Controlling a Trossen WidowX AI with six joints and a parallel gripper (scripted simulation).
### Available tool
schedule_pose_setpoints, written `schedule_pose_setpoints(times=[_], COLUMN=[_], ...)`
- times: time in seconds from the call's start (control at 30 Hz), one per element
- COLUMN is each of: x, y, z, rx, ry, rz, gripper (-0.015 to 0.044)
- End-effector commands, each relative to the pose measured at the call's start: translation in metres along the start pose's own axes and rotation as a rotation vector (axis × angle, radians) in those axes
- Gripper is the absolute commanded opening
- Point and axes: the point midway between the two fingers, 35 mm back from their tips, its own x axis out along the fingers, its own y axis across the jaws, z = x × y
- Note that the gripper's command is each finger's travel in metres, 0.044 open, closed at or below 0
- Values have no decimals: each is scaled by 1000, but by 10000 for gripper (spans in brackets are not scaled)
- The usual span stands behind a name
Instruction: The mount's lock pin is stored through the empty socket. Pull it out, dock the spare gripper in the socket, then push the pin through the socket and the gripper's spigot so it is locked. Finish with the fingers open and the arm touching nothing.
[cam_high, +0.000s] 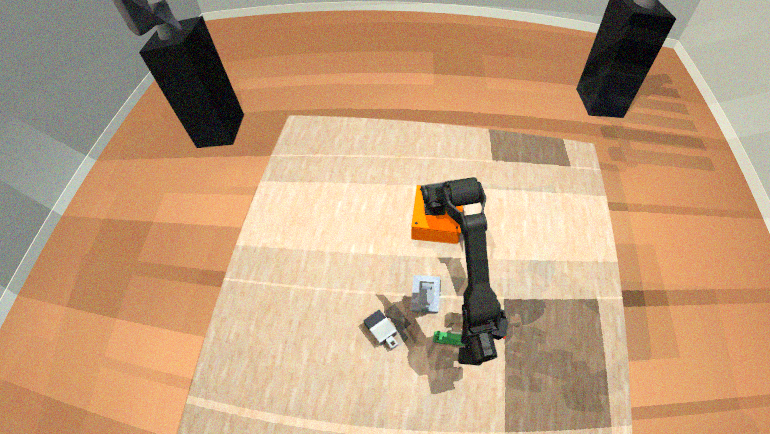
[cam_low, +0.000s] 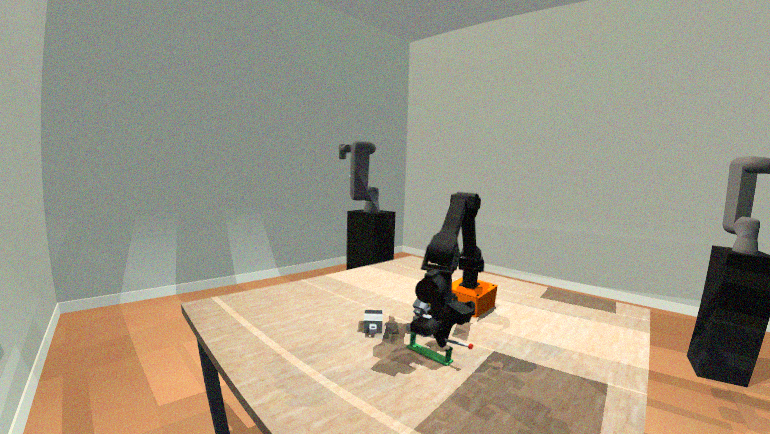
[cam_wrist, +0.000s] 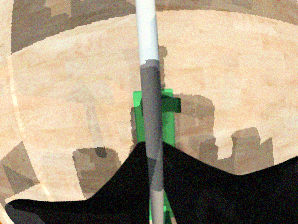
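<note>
Top view. Black arm (cam_high: 476, 253) reaches from an orange base block (cam_high: 425, 229) toward the near side of a pale wooden table (cam_high: 323, 215). Its gripper (cam_high: 477, 347) is low over the table top, fingers hidden under the wrist housing. A green stand (cam_high: 446, 337) pokes out just left of the gripper. A light grey mount (cam_high: 425, 293) sits left of the forearm, near it. A small grey-and-white block (cam_high: 381, 328) lies further left, apart from both. Two black pedestals (cam_high: 191, 80) stand on the orange floor (cam_high: 134, 242) at the far corners.
</note>
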Motion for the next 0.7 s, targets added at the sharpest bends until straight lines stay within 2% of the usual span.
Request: schedule_pose_setpoints(times=[0.0,0.37,0.67], x=[-9,-5,-17], y=[0,1,-4], z=[1,-2,-27], rx=[0,1,-2], ry=[-1,2,4], rz=[-3,4,3], gripper=[0,0,0])
